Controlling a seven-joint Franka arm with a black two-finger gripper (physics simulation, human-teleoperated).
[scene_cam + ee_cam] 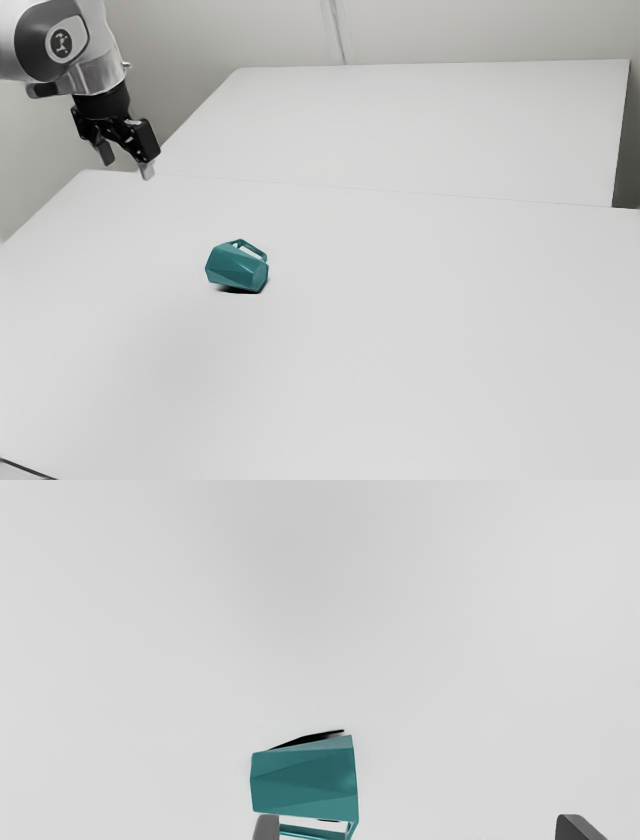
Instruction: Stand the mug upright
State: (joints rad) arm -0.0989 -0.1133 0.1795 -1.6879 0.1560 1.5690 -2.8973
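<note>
Spread apart, with nothing between its fingers, the black two-finger gripper [127, 166] hangs above the far part of the table, well apart from the teal mug [237, 268]. That mug lies on its side on the smooth white tabletop [400, 350], out toward the exterior view's right from the gripper, so it is not upright as the task wants. Its flat facets probably explain why it rests there without rolling, one flank serving as a foot. The handle [253, 247] stands out from the body, raised off the table at least in part, and in the wrist view it lies on the side nearer the fingers. Such open space around the mug should leave a choice of approach; the gap between the fingers looks suited to taking the body, after which a quarter turn would be called for. Which end is the mouth I cannot tell, and a wrong guess could stand it upside down.

Broad, angular planes cover the body, which tapers slightly and looks hard, perhaps ceramic or plastic, with a soft sheen. The handle is a thin, straight-edged loop. A dark shadow [235, 291] hugs the underside. The fingertips are grey and blunt; slick facets might slip between them.
</note>
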